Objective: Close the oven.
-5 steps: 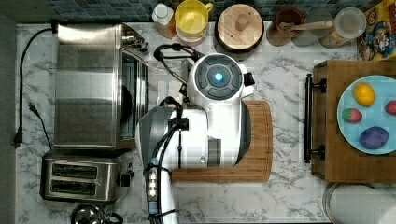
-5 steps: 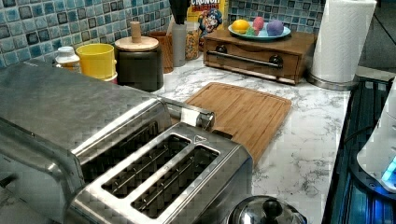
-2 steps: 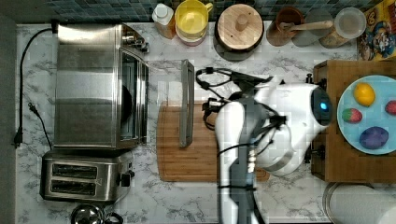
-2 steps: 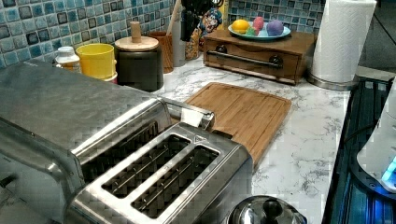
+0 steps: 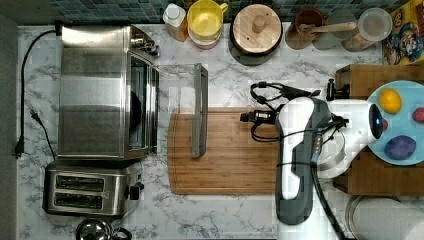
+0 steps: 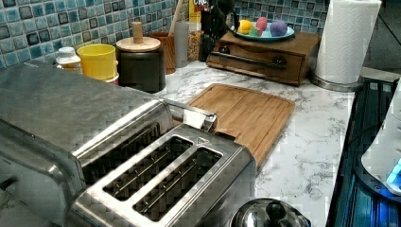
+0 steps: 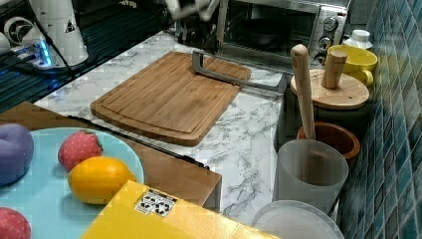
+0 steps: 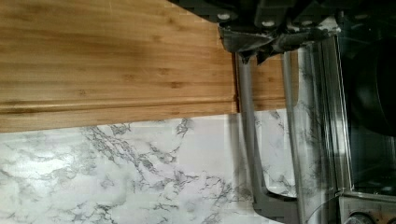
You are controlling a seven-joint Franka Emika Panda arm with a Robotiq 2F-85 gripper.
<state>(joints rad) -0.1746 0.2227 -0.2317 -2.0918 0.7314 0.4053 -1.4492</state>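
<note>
steel oven, white-grey marbled counter

The arm hides part of the cutting board; the top view's right edge crops the plate.

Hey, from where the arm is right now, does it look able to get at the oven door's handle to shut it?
Probably yes. The oven door lies folded open, its handle over the cutting board, with only bare board between it and the arm. Nothing stands in that gap.
</note>
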